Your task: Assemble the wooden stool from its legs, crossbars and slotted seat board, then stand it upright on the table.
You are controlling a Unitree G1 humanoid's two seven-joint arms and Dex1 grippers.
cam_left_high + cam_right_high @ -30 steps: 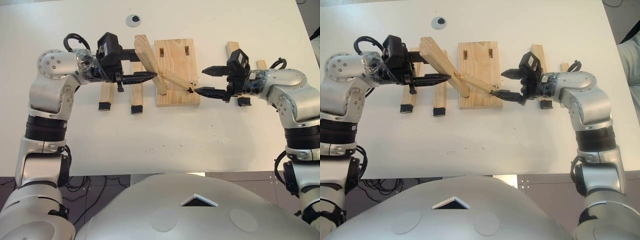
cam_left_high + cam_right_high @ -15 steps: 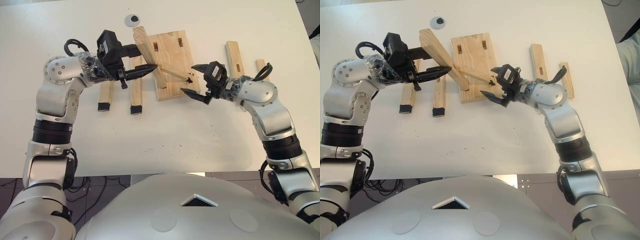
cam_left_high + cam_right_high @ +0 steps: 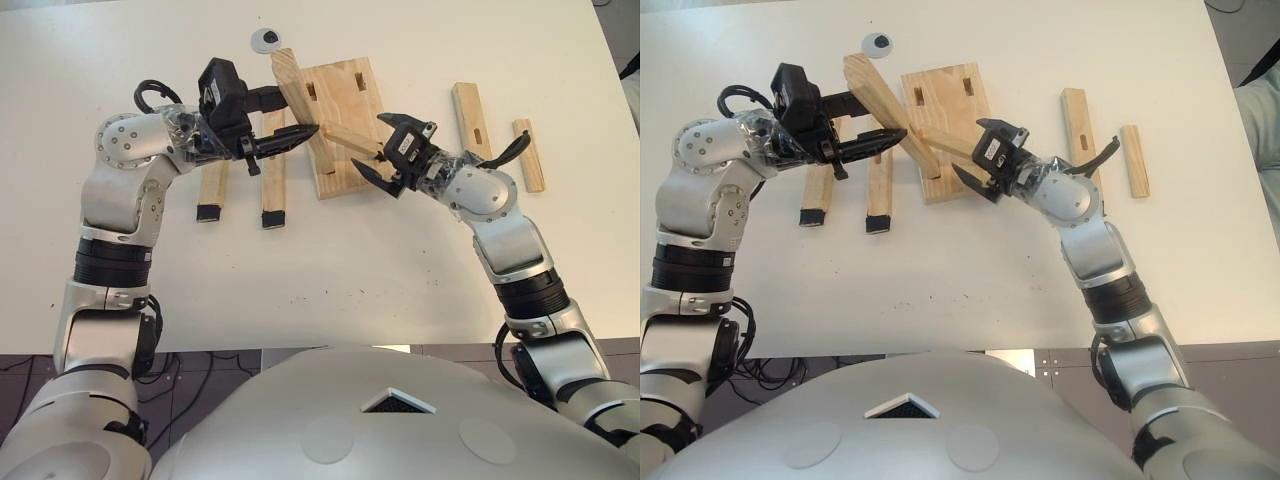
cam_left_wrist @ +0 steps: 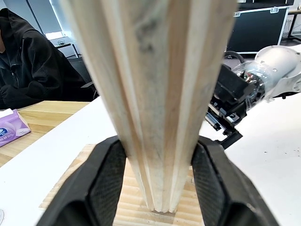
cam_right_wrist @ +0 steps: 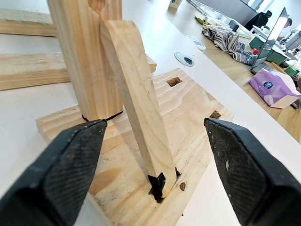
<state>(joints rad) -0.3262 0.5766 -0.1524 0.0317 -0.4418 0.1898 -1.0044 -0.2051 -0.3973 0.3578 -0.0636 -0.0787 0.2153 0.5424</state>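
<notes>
Left claw (image 3: 292, 138) is clamped shut on a broad leg (image 3: 296, 95), seen from the head. The leg stands tilted on the left part of the seat board (image 3: 352, 88), which lies flat at the far middle of the white counter (image 3: 330, 270). The right claw (image 3: 386, 152) is spread wide at the board's near right corner, one finger on either side of a thin crossbar (image 3: 350, 140). The crossbar leans from that corner toward the leg. Left of the board, an inner spare leg (image 3: 272, 185) and an outer spare leg (image 3: 212, 186) lie flat side by side. To the right lie a slotted piece (image 3: 470, 120) and, farther right, a short bar (image 3: 528, 155), both apart from the board. A small round disc (image 3: 266, 39) sits beyond the board's far left corner. In the left wrist view the leg (image 4: 155, 94) rises between the black fingers (image 4: 106, 183), which press on both its flanks, and its end rests on the seat board (image 4: 61, 200). In the right wrist view both fingers (image 5: 70, 169) stand well clear of the crossbar (image 5: 136, 103), gripping nothing. The crossbar's foot sits in a slot of the seat board (image 5: 193, 108), and its top tilts toward the upright leg (image 5: 89, 56). Whether crossbar and leg touch cannot be told.
</notes>
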